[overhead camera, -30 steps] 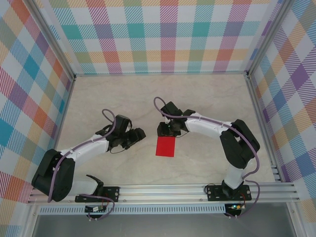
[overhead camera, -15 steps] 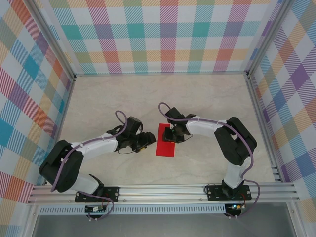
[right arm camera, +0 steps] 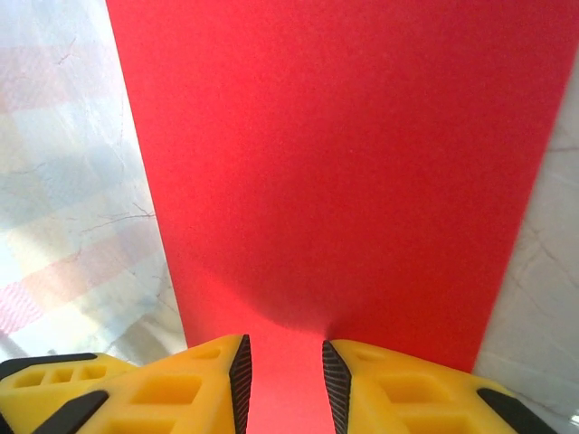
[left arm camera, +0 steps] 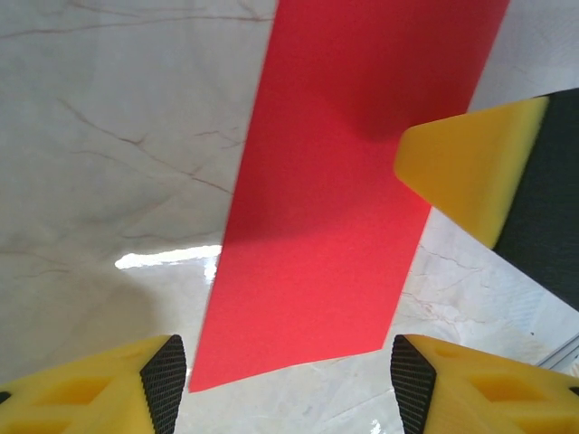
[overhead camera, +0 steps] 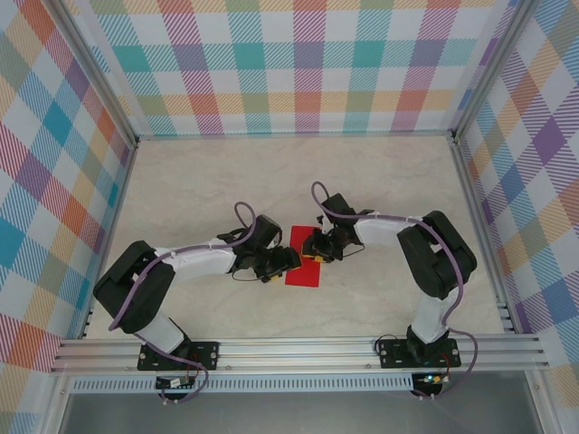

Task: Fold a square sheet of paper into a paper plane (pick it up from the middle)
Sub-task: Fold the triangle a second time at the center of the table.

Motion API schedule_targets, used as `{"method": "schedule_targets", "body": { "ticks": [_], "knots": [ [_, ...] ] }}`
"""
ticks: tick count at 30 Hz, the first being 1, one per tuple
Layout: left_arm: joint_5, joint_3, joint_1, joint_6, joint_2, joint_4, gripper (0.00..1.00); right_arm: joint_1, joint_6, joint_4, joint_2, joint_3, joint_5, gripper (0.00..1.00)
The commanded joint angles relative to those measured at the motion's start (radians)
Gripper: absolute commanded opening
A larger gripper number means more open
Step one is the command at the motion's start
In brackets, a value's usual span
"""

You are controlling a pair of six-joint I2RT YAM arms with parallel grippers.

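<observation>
the square sheet of paper [overhead camera: 303, 276] lies flat on the pale surface [overhead camera: 199, 181], near its middle, between both arms. the left end effector [left arm camera: 288, 366] stands wide apart at the sheet's left edge. the right end effector [right arm camera: 282, 366] is low over the sheet's right part, fingers narrowly apart.

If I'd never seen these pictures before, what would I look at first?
The bright red square sheet of paper jumps out first, lying flat in the middle of the pale marble table. Next you'd spot the yellow fingers of the left gripper and the right gripper, poised over the paper from either side. All around stand rainbow-checked walls.
</observation>
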Motion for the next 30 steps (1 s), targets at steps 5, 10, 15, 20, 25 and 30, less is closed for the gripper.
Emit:
{"method": "schedule_targets", "body": {
  "ticks": [5,10,15,20,25,30],
  "knots": [
    [-0.088,0.049,-0.051,-0.032,0.01,-0.15,0.66,-0.037,0.023,0.078,0.076,-0.077,-0.024,0.31],
    [-0.102,0.057,-0.073,-0.049,0.027,-0.157,0.67,-0.04,0.021,0.085,0.047,-0.078,-0.021,0.31],
    [-0.071,0.057,-0.084,-0.06,0.043,-0.117,0.67,-0.056,0.032,0.088,0.057,-0.086,-0.04,0.31],
    [-0.048,0.052,-0.087,-0.063,0.045,-0.076,0.67,-0.061,0.036,0.095,0.066,-0.092,-0.041,0.31],
    [-0.035,0.049,-0.088,-0.067,0.039,-0.055,0.67,-0.063,0.037,0.097,0.08,-0.091,-0.041,0.3],
    [-0.042,0.045,-0.088,-0.065,0.033,-0.053,0.66,-0.064,0.042,0.096,0.091,-0.092,-0.043,0.29]
  ]
}}
